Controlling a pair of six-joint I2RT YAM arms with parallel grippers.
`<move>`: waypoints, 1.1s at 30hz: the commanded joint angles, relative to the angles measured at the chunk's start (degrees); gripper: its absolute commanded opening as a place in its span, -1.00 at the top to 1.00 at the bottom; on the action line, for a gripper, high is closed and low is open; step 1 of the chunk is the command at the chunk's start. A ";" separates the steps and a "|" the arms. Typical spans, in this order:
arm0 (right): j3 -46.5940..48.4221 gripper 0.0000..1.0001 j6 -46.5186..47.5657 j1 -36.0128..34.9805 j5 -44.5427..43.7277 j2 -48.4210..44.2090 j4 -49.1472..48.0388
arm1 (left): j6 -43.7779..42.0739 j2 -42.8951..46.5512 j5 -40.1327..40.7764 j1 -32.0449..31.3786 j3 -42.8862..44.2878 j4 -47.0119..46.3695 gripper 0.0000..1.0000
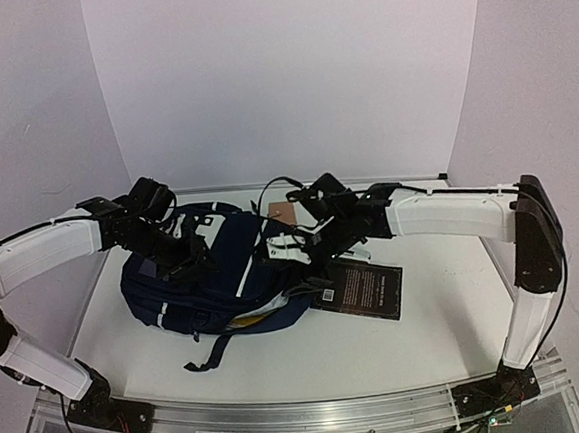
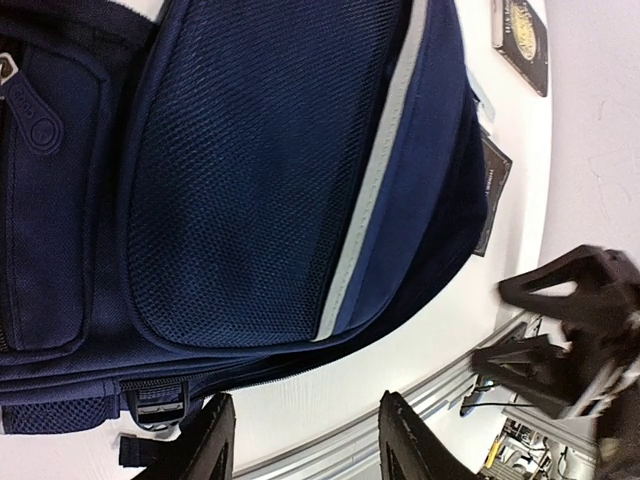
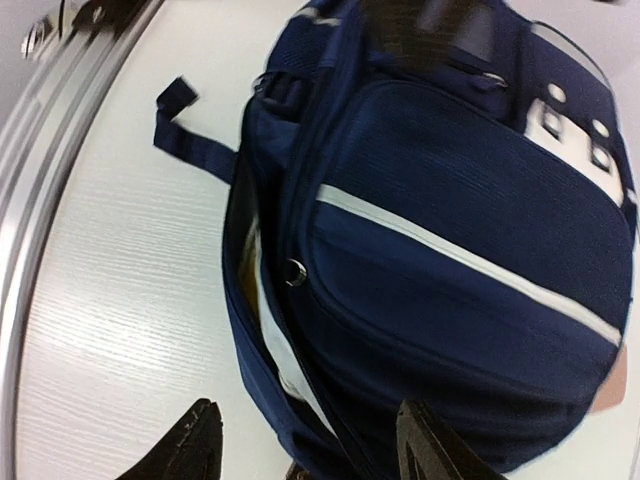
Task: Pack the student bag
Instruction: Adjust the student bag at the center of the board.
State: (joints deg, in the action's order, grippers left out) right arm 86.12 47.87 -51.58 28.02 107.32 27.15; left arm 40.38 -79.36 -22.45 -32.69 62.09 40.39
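No wording can be read anywhere. A black card (image 1: 360,289) beside the student bag (image 1: 219,282) carries lines of pale print, too small to make out. A zip pull (image 2: 25,100) on the bag bears raised lettering, also illegible.

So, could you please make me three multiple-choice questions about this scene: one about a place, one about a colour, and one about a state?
1. Where does the black booklet lie?
A) on the table, on the right arm's side of the student bag
B) on top of the bag
C) on the left arm's side of the bag

2. What colour is the stripe across the bag's front?
A) red
B) pale grey-white
C) yellow

3. How is the right end effector?
A) shut on a strap
B) shut on the booklet
C) open, gripping nothing

Answers: 1 A, the top view shows it flat beside the bag; 2 B, the stripe is pale against the navy fabric; 3 C, its fingers stand apart.
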 commanded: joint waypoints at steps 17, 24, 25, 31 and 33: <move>-16.10 1.00 8.47 -3.93 -22.05 -3.19 -35.59 | 0.07 7.03 -3.84 -0.01 -0.15 -5.02 0.32; -29.80 1.00 7.73 -4.74 -22.08 -9.59 -61.54 | -3.34 -2.21 -9.32 -0.04 8.60 -5.09 0.43; -31.21 1.00 8.35 -4.86 -22.12 -9.74 -62.65 | -3.94 -3.55 -9.79 -0.13 9.88 -4.73 0.44; -37.60 0.49 11.05 -5.64 -24.07 -8.50 -62.75 | -7.64 -12.02 -11.66 -2.34 16.96 -2.22 0.45; -38.52 0.21 8.76 -5.74 -25.52 -9.41 -60.17 | -7.92 -14.65 -10.90 -3.44 18.89 -1.66 0.44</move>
State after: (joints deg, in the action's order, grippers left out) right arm 49.55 57.95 -56.87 6.05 100.25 -30.35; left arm 35.50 -90.20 -32.13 -33.99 75.97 37.50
